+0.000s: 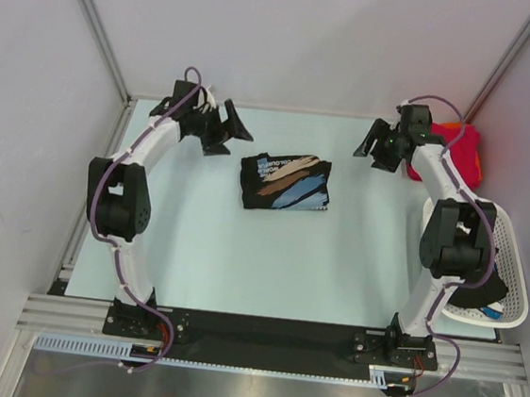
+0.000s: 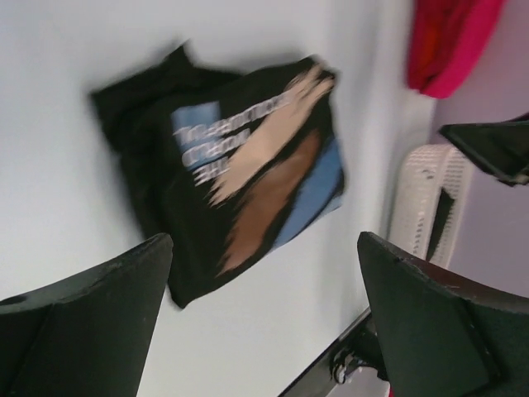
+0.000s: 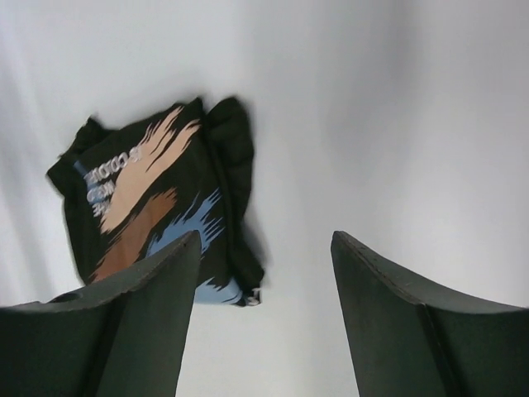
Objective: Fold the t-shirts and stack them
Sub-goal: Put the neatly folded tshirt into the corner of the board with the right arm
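Note:
A folded black t-shirt (image 1: 286,183) with a tan, brown and blue print lies on the table, a little behind its middle. It shows in the left wrist view (image 2: 231,165) and the right wrist view (image 3: 157,207) too. A stack of folded red and orange t-shirts sits at the back right, partly behind the right arm, and it also shows in the left wrist view as red cloth (image 2: 450,41). My left gripper (image 1: 231,129) hangs open to the left of the black shirt. My right gripper (image 1: 373,149) hangs open to its right. Both hold nothing.
A white lattice basket (image 1: 512,281) stands at the right edge, with dark cloth (image 1: 482,295) inside it. Its wall shows in the left wrist view (image 2: 421,207). Grey panels close in the back and sides. A black strip runs along the near edge (image 1: 270,330).

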{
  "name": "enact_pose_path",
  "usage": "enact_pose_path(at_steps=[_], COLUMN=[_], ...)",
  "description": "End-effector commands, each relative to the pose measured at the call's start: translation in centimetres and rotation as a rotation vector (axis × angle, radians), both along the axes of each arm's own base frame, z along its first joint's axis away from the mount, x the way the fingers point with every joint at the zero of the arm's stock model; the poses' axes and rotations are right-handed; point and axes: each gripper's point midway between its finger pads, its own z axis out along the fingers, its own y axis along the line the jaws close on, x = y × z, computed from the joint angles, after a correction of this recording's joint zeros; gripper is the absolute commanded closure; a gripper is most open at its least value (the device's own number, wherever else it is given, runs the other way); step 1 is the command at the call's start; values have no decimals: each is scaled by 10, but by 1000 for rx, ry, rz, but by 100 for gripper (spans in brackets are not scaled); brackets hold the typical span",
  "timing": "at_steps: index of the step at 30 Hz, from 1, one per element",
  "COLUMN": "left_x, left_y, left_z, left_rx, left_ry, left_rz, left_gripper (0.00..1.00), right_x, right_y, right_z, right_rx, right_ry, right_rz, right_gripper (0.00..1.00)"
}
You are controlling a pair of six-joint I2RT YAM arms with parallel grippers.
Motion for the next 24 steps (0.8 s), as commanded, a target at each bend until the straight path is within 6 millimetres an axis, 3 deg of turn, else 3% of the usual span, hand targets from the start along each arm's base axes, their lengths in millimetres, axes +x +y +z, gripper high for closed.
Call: enact_pose_path(at_steps=[1,2,3,4,5,6,7,8,9,10,11,13,15,19,20,21,22,23,24], left_x=[25,27,28,33,30,36,38,32,36,34,27,26,25,41,52,58,62,70,72], left_y=[-70,-95,-109,-123,-146,-162,-178,-198,-212,-224,-236,-244,-239,-196,-174,-158,-143,-115,-96], left_z=[111,92,90,105,99,73,85,85,58,78,76,65,58,50,62,63,63,77,72], left_rx=[-160,-161,-173,-192,-213,-219,-256,-289,-301,-343,-361,-378,-356,-248,-225,-190,-159,-121,-70], left_ry=[-286,-249,-241,-274,-242,-192,-216,-193,-143,-179,-155,-140,-143,-146,-185,-187,-190,-230,-206], left_rz=[-123,-158,-184,-204,-229,-247,-281,-310,-327,-369,-384,-400,-400,-327,-296,-255,-226,-187,-139], left_gripper=[0,0,0,1,0,0,0,0,0,0,0,0,0,1,0,0,0,0,0], right_x=[15,15,13,9,6,4,0,-4,-7,-12,-19,-24,-24,-7,-2,1,1,6,7], right_y=[-53,-70,-79,-85,-102,-109,-116,-130,-138,-146,-164,-177,-182,-141,-113,-100,-76,-65,-54], right_z=[108,114,117,118,119,118,113,111,111,108,109,102,100,79,76,73,53,56,46], right_rx=[-235,-301,-339,-375,-443,-477,-514,-594,-639,-685,-785,-864,-822,-474,-351,-297,-183,-134,-91], right_ry=[-306,-317,-319,-313,-305,-292,-266,-247,-231,-211,-186,-150,-154,-203,-220,-216,-158,-156,-118], right_rz=[-162,-229,-257,-271,-333,-357,-369,-403,-426,-446,-486,-496,-467,-276,-163,-119,-40,-4,27], right_gripper=[30,30,30,30,30,30,30,31,31,30,30,26,26,27,27,27,28,29,30])
